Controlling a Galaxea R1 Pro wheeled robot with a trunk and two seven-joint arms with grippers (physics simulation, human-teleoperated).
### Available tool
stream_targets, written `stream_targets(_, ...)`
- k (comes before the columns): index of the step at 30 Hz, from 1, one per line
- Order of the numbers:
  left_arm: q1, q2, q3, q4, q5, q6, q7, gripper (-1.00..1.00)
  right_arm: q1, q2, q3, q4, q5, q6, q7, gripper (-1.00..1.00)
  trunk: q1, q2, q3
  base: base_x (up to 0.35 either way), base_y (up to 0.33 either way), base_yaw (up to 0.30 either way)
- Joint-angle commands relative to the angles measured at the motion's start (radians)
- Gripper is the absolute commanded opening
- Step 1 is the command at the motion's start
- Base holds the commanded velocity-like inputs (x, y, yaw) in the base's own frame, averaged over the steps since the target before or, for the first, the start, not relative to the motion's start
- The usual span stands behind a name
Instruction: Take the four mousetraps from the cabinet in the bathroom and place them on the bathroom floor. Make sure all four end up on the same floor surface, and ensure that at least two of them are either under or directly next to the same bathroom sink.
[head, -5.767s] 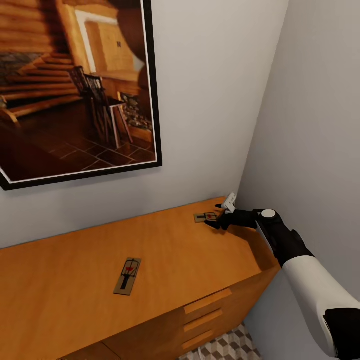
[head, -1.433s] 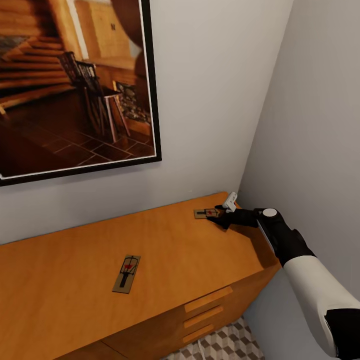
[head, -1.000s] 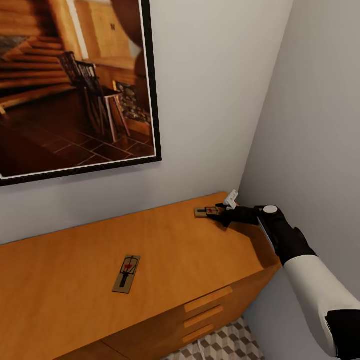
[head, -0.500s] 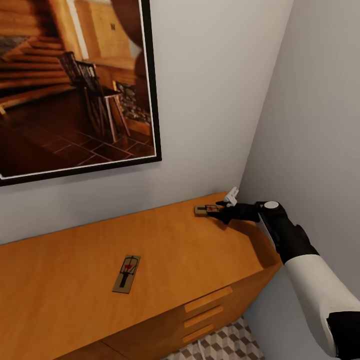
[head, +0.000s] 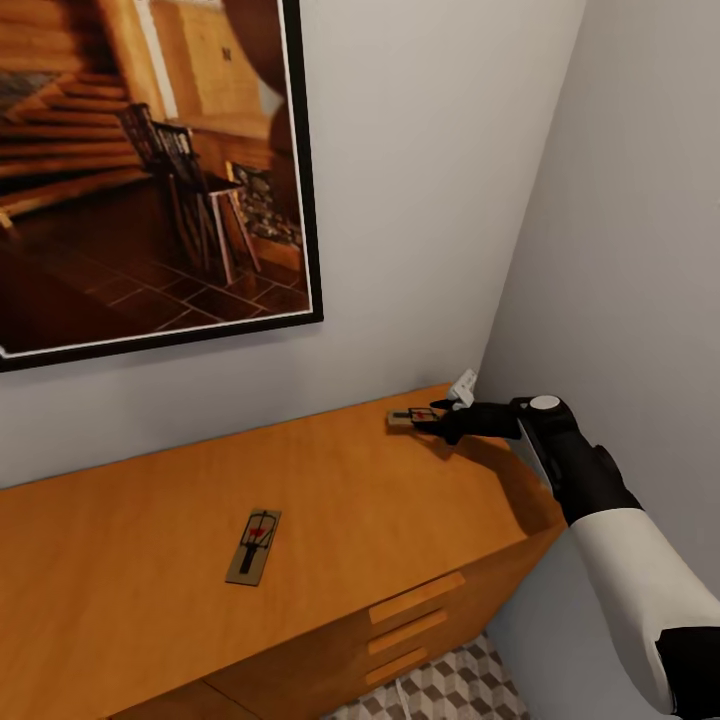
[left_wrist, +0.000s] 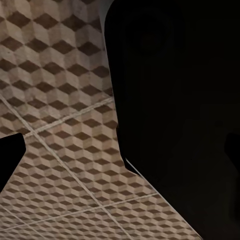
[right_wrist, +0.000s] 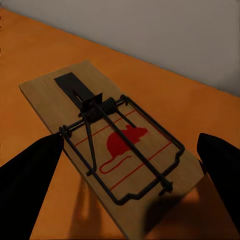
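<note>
Two mousetraps (head: 254, 545) show, one on the cabinet (head: 330, 520); the right gripper's (head: 437, 419) jaws clamp the other (right_wrist: 107, 142).

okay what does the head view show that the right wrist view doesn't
Head view alone: a second mousetrap lying nearer on the cabinet top, the cabinet's drawer handles, a framed picture on the wall, and patterned floor tiles. Right wrist view alone: the red mouse print and wire spring up close. Both: the far mousetrap between the right claw fingers, just above the orange cabinet.
</note>
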Motion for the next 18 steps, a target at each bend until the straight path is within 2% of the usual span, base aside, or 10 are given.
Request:
stream_targets(1, -0.001, -0.001, -0.008, 0.002, 0.008, -0.001, 0.001, 1.0, -0.001, -0.001, 0.001, -0.002, 0.004, 0.006, 0.004, -1.0, 0.0, 0.0, -0.001, -0.085, 0.0, 0.0)
stream_targets(9, -0.001, 0.0, -0.008, 0.002, 0.008, -0.001, 0.001, 1.0, -0.001, -0.001, 0.002, -0.002, 0.005, 0.007, 0.002, -1.0, 0.0, 0.0, -0.001, -0.23, 0.048, 0.0)
stream_targets(18, -0.001, 0.0, -0.008, 0.002, 0.008, -0.001, 0.0, 1.0, -0.001, -0.001, 0.002, -0.002, 0.005, 0.007, 0.001, -1.0, 0.0, 0.0, -0.001, -0.298, 0.123, 0.0)
